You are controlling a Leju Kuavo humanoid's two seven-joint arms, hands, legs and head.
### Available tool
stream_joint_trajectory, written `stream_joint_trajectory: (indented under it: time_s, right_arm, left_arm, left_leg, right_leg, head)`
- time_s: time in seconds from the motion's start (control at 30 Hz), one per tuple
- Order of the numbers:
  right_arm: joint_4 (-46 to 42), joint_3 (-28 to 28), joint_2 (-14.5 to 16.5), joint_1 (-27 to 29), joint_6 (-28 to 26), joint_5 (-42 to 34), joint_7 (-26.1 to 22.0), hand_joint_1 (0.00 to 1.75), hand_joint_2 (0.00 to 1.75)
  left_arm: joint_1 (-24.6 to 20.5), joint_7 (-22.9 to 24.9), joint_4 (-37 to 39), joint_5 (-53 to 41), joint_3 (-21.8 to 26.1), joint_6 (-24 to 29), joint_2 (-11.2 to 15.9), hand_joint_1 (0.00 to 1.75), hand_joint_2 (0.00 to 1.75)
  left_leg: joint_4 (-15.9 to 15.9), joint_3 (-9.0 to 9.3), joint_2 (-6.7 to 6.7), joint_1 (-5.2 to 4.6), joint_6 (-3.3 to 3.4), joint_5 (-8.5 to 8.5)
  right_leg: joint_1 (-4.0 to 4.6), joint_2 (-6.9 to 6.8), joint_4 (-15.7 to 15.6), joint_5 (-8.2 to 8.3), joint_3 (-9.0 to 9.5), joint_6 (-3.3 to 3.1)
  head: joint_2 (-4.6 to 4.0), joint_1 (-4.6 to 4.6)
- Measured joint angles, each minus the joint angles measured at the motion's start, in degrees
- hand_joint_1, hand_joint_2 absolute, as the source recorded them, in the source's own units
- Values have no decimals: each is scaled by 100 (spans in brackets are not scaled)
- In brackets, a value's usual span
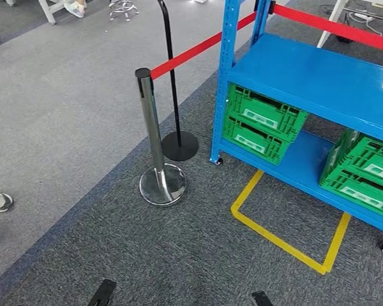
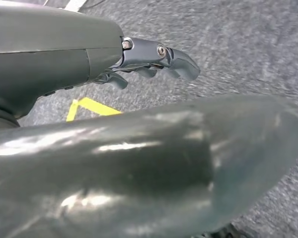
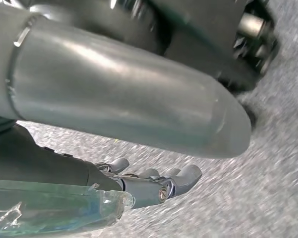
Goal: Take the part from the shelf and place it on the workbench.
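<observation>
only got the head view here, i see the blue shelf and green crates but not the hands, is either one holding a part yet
observer: No. In the left wrist view the left hand holds nothing, its fingers stretched out over grey carpet.
operator: and the right one
observer: The right hand holds nothing either, with its fingers out above the same carpet.
operator: anything on the floor by the left hand
observer: A corner of yellow floor tape lies on the carpet beyond its fingers.
</observation>
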Motion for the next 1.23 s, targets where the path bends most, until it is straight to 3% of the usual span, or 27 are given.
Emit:
stream_joint_trajectory:
  time_s: [0.07, 0.1, 0.13, 0.17, 0.2, 0.23, 0.3, 0.37, 0.43, 0.5, 0.57, 0.63, 0.67, 0.7, 0.73, 0.8, 0.87, 0.93, 1.0, 1.07, 1.13, 1.17, 1.23]
  right_arm:
    - [0, 0, 0, -10, -66, 9, 47, 0, 0]
    - [0, 0, 1, -15, -95, 11, 72, 0, 0]
    - [0, 0, 1, -12, -129, 15, 105, 0, 0]
    - [0, 0, 1, -3, -166, 18, 149, 0, 0]
    - [0, 0, 1, 6, -202, 21, 193, 0, 0]
    - [0, 0, 1, 12, -243, 24, 241, 0, 0]
    - [0, 0, 1, 12, -324, 32, 335, 0, 0]
    - [0, 0, -1, 17, -399, 40, 418, 0, 0]
    - [0, 0, -2, 54, -438, 44, 463, 0, 0]
    - [0, 0, -4, 92, -458, 49, 490, 0, 0]
    - [0, 0, -5, 80, -480, 56, 512, 0, 0]
    - [0, 1, -3, 60, -506, 62, 540, 0, 0]
    - [0, 1, -3, 67, -522, 62, 559, 0, 0]
    - [0, 1, -3, 80, -539, 62, 582, 0, 0]
    - [0, 0, -5, 91, -555, 61, 601, 0, 0]
    - [0, 0, -9, 88, -570, 60, 622, 0, 0]
    - [0, 0, -12, 64, -575, 60, 624, 0, 0]
    - [0, 0, -12, 59, -579, 60, 625, 0, 0]
    - [0, 0, -12, 70, -584, 60, 628, 0, 0]
    - [0, 0, -12, 59, -588, 60, 630, 0, 0]
    - [0, 0, -12, 45, -588, 60, 631, 0, 0]
    - [0, 0, -12, 48, -588, 60, 631, 0, 0]
    - [0, 0, -12, 59, -588, 60, 631, 0, 0]
  left_arm:
    - [10, -23, 0, -7, 0, -23, 0, 0, 0]
    - [21, -33, 0, -11, 0, -32, -1, 0, 0]
    - [31, -42, 0, -16, -1, -41, -2, 0, 0]
    - [35, -53, 0, -25, -1, -47, -3, 0, 0]
    - [35, -63, 0, -34, -2, -52, -3, 0, 0]
    - [33, -75, 0, -45, -2, -58, -3, 0, 0]
    - [27, -91, 0, -72, -2, -72, -4, 0, 0]
    - [17, -101, 0, -95, -2, -87, -8, 0, 0]
    - [7, -106, 0, -104, -2, -91, -8, 0, 0]
    - [0, -110, 0, -112, -2, -91, -5, 0, 0]
    - [10, -114, 0, -123, -3, -93, -7, 0, 0]
    - [30, -114, 0, -138, -4, -94, -6, 0, 0]
    - [32, -113, 0, -144, -4, -94, -5, 0, 0]
    - [28, -112, 0, -152, -5, -95, -6, 0, 0]
    - [24, -111, 0, -158, -7, -97, -8, 0, 0]
    - [20, -110, 0, -167, -10, -99, -12, 0, 0]
    - [17, -110, 0, -170, -11, -99, -11, 0, 0]
    - [7, -110, 0, -170, -14, -99, -10, 0, 0]
    - [-6, -109, 0, -173, -17, -98, -10, 0, 0]
    - [-5, -108, 0, -177, -19, -98, -9, 0, 0]
    - [13, -108, 0, -179, -19, -98, -9, 0, 0]
    - [21, -108, 0, -179, -19, -99, -9, 0, 0]
    - [25, -108, 0, -179, -19, -99, -9, 0, 0]
  left_leg:
    - [622, -287, -228, 8, -34, -349]
    - [1001, -473, -272, 9, -38, -512]
    - [1284, -621, -290, 10, -39, -594]
    - [1388, -687, -299, 13, -38, -565]
    - [1312, -664, -310, 17, -35, -449]
    - [1019, -530, -350, 28, -33, -244]
    - [280, -177, -613, 79, -36, 72]
    - [-123, 9, -814, 104, -8, 150]
    - [-155, 18, -743, 85, 68, 146]
    - [-182, 30, -623, 78, 157, 161]
    - [-196, 38, -462, 57, 225, 156]
    - [-196, 42, -291, 25, 257, 142]
    - [-195, 46, -218, 15, 262, 136]
    - [-195, 57, -153, 9, 262, 129]
    - [-195, 73, -94, 6, 256, 118]
    - [-188, 120, 15, -13, 218, 83]
    - [-180, 153, 105, -40, 163, 58]
    - [-189, 170, 187, -36, 103, 54]
    - [-100, 140, 79, -12, 30, -36]
    - [401, -90, -164, 2, -16, -339]
    - [1149, -464, -276, 5, -28, -655]
    - [1365, -585, -290, 6, -28, -686]
    - [1362, -615, -304, 11, -21, -543]
  right_leg:
    - [-17, 117, -7, 20, 8, -46]
    - [-16, 181, -7, 24, 3, -59]
    - [-16, 253, -7, 25, 1, -64]
    - [-16, 330, -6, 26, 2, -64]
    - [-19, 402, -5, 27, 5, -62]
    - [-27, 481, -3, 28, 11, -53]
    - [-32, 630, 16, 23, -2, -4]
    - [-36, 764, 20, 33, -49, 75]
    - [-60, 844, -10, 61, -97, 154]
    - [-56, 624, 127, -32, -194, 208]
    - [-34, 270, 729, -367, -494, 233]
    - [-34, 143, 1458, -682, -855, 244]
    - [-33, 128, 1607, -701, -924, 247]
    - [-32, 115, 1520, -605, -869, 245]
    - [-30, 77, 1227, -431, -704, 238]
    - [-17, -140, 443, -108, -260, 209]
    - [6, -257, 69, -5, -46, 156]
    - [24, -143, 53, 11, -57, 84]
    - [8, -30, 31, 42, -65, 15]
    - [-20, 83, 14, 67, -66, -41]
    - [-25, 218, 14, 73, -79, -69]
    - [-25, 293, 15, 75, -81, -71]
    - [-28, 412, 16, 79, -81, -68]
  head:
    - [0, -20]
    - [0, -25]
    - [0, -26]
    - [0, -25]
    - [0, -24]
    - [0, -23]
    - [0, -30]
    - [0, -36]
    - [0, -35]
    - [0, -1]
    - [0, 44]
    - [0, 54]
    - [0, 54]
    - [0, 54]
    - [0, 55]
    - [0, 55]
    - [0, 40]
    - [0, 30]
    - [0, 20]
    - [0, -1]
    - [0, -7]
    - [0, -8]
    - [0, -6]
